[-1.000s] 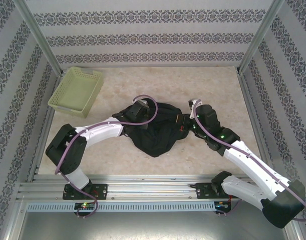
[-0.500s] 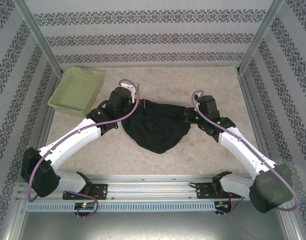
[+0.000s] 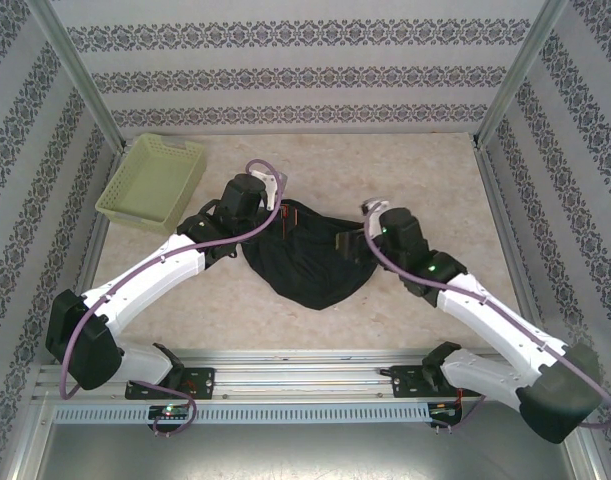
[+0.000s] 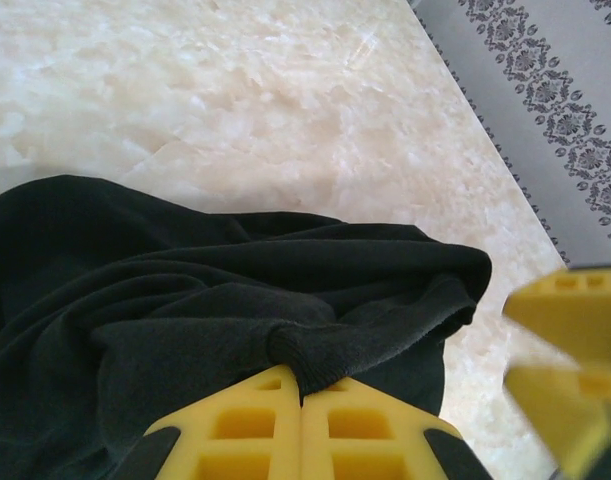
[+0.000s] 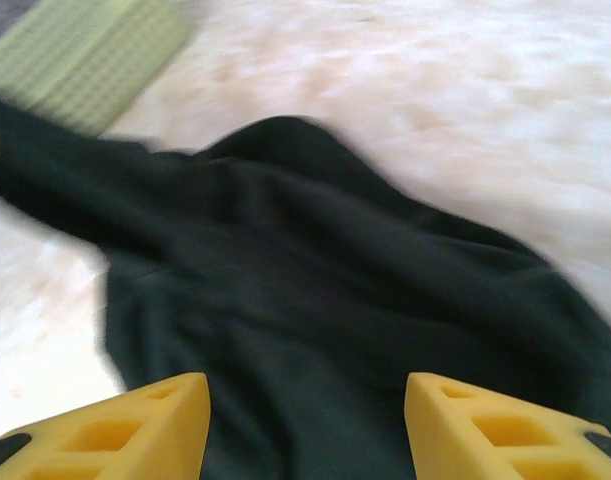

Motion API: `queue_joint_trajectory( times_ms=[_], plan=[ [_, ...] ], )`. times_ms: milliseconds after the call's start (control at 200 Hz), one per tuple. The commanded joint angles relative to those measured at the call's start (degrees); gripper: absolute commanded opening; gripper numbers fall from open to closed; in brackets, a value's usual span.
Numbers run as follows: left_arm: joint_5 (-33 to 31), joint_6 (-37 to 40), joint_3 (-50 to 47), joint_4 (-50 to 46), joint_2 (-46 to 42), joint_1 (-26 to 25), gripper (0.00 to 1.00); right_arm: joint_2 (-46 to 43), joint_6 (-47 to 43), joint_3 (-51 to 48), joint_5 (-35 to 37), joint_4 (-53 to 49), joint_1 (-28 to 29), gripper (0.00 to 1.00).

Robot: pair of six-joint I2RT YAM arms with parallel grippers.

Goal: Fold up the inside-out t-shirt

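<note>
The left pincer (image 4: 303, 392) was seen pressed together on a ribbed edge of the inside-out t-shirt (image 4: 185, 300), with the cloth pinched between the two yellow fingers and gathered into folds just beyond them. The right pincer (image 5: 305, 400) was held spread, its fingers set apart over the black cloth and nothing gripped between them. From above, the left pincer (image 3: 281, 205) was placed at the far left end of the garment and the right pincer (image 3: 353, 240) at its right end.

The t-shirt (image 3: 310, 265) was found bunched about the middle of the desk (image 3: 435, 170). Bare surface was left open all round it: a broad band toward the far edge, a wide stretch toward the right edge, and a narrower strip toward the near edge. The basket (image 3: 153, 180) was set in the far left corner, apart from the cloth.

The shirt's far left end was covered by the left wrist in the top view, and its right end partly by the right pincer. The right wrist view was blurred, the basket (image 5: 85, 60) being reduced to a pale green smear. Whether the pinched edge was collar, hem or cuff could not be told.
</note>
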Motion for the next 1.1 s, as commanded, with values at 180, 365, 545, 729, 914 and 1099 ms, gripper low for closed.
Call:
queue_joint_trajectory(
  times_ms=[180,365,545,729,914,1099],
  plan=[
    [2.81,-0.85,2.44,-0.18,-0.03,0.84,0.00,10.91,-7.43,2.44,-4.57,11.85,7.46,0.54],
    [3.31,-1.27,1.92,0.13,-1.26,0.81,0.00,14.72,-9.24,2.41,-1.35,17.86,6.82,0.55],
    [4.19,-1.95,1.76,1.11,-2.03,0.84,0.00,19.10,-9.64,4.98,-5.01,20.93,6.44,0.49],
    [1.72,-2.06,2.85,-0.60,-1.33,1.92,0.00,17.54,-9.04,5.65,-3.71,18.13,6.29,0.05],
    [2.09,-0.05,1.89,-4.69,1.22,4.78,0.36,6.89,-2.89,1.55,-4.35,13.23,2.49,0.00],
    [3.66,1.09,-5.66,-2.51,0.55,4.61,0.58,-0.43,3.43,-1.00,-6.60,9.13,-0.42,0.00]
  ],
)
